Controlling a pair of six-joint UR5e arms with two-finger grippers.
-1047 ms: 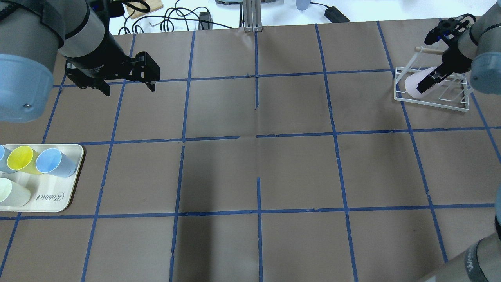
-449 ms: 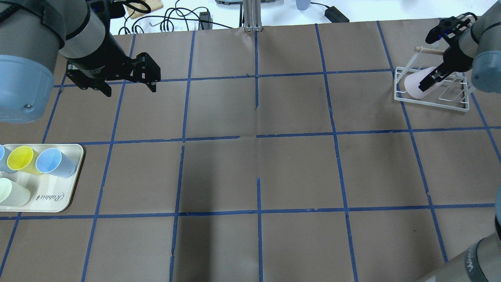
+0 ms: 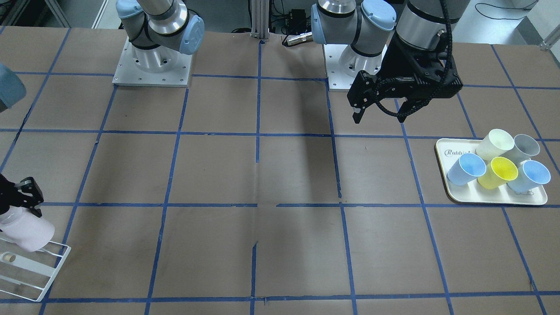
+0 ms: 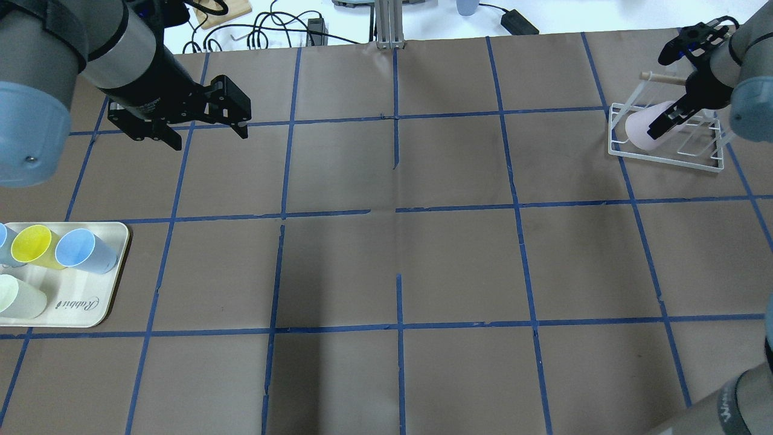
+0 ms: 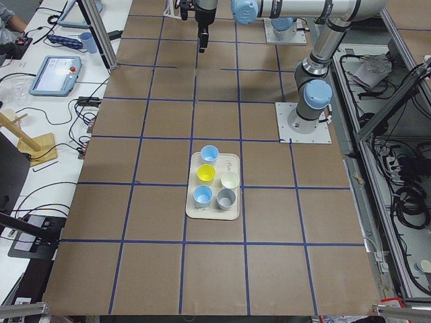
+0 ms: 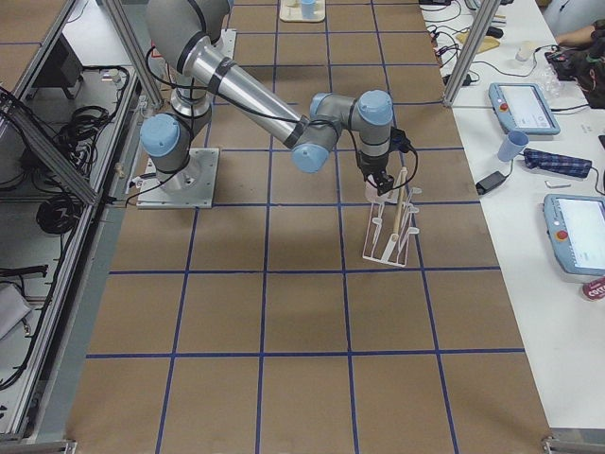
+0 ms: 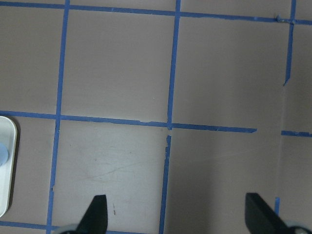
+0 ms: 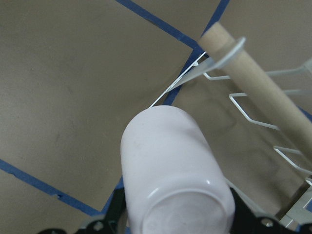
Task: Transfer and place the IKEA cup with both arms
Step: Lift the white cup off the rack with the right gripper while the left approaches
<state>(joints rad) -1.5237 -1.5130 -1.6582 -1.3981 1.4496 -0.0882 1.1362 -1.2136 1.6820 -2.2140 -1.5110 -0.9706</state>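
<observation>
The pale pink IKEA cup lies tilted at the left end of a white wire rack at the far right of the table. My right gripper is shut on it, with black fingers on both sides of the cup. It fills the right wrist view, base toward the camera. It also shows in the front view. My left gripper is open and empty, above bare table at the far left. Its fingertips frame only brown paper.
A cream tray at the near left edge holds a yellow cup, light blue cups and a pale cream cup. The rack has a wooden dowel and wire loops. Cables lie beyond the table's far edge.
My right gripper and the pink cup have stayed in place, over the rack. My left gripper has stayed in place too. The right has closed on the cup; the left stays open.
</observation>
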